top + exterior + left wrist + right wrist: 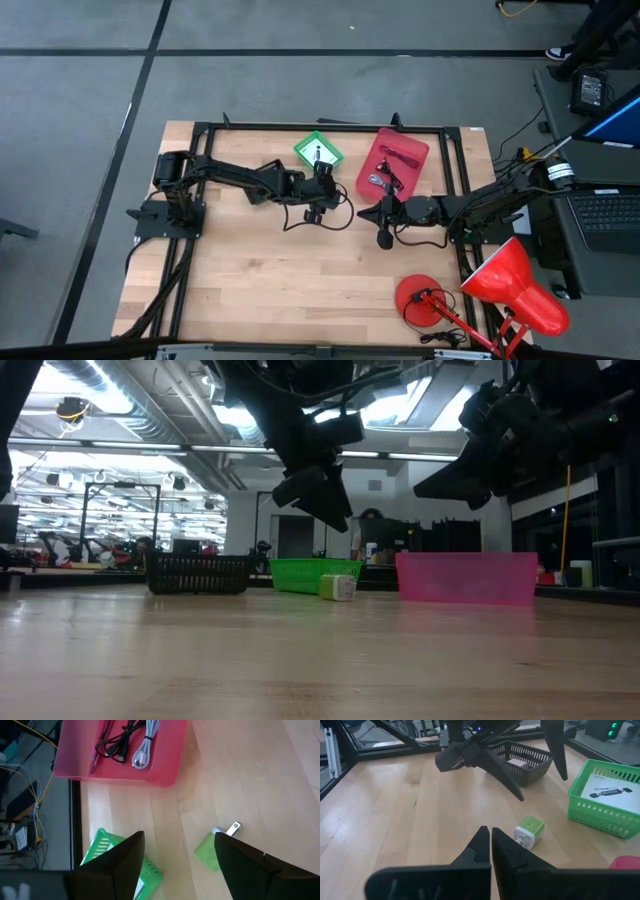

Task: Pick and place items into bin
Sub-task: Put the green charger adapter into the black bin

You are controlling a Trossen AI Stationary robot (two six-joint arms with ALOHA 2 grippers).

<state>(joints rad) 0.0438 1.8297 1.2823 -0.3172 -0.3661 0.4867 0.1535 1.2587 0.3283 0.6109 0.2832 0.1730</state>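
Left gripper (322,190) above the table's middle, fingers (120,865) spread wide, holding nothing, hovering over a small green charger plug (529,831) lying loose on the wood. Just behind it, green basket (318,152) with a white card inside. Further right, pink bin (393,162) holding black cable (117,742), a white-grey cable and a red one. Right gripper (366,212) just in front of the pink bin, fingers pressed together, empty. Red desk lamp (500,290) at the near right corner.
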